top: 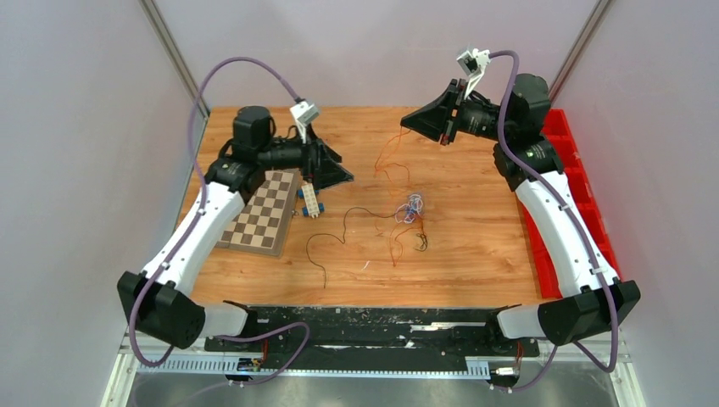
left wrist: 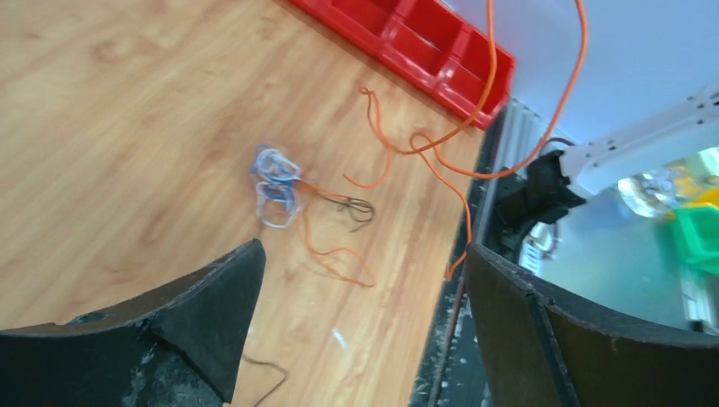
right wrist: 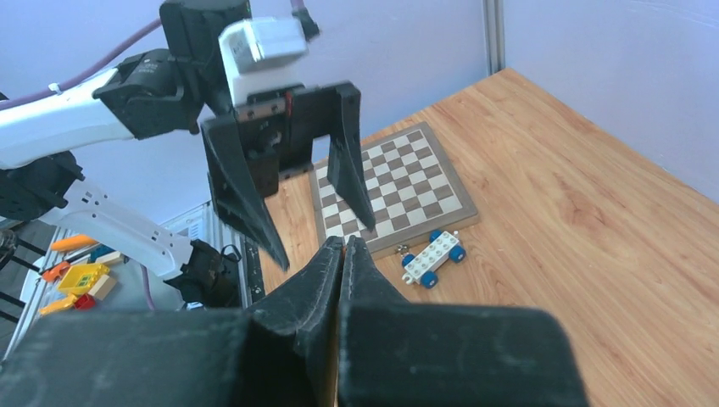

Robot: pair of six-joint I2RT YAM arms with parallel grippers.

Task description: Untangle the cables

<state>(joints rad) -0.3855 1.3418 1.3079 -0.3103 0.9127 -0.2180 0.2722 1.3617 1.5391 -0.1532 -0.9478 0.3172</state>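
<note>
the right gripper (right wrist: 343, 246) has its black jaws pressed tight together. the thin orange-red wire (left wrist: 493, 51) rising off the table looks pinched at their tips. below those jaws lies the small knot of white-bluish wire loops (top: 410, 208), with a dark hair-thin strand (top: 360, 211) trailing off it. the left gripper (left wrist: 363, 248) hangs released, the knot ahead of its spread jaws. best, i think: the left pins the knot low while the right draws slowly.

the surface is a wooden tabletop (top: 475, 254). a checkered board (top: 263, 212) and a white toy block with blue wheels (top: 309, 201) sit under the left jaws, and red plastic bins (top: 585, 195) lie behind the right. the walls are pale.
</note>
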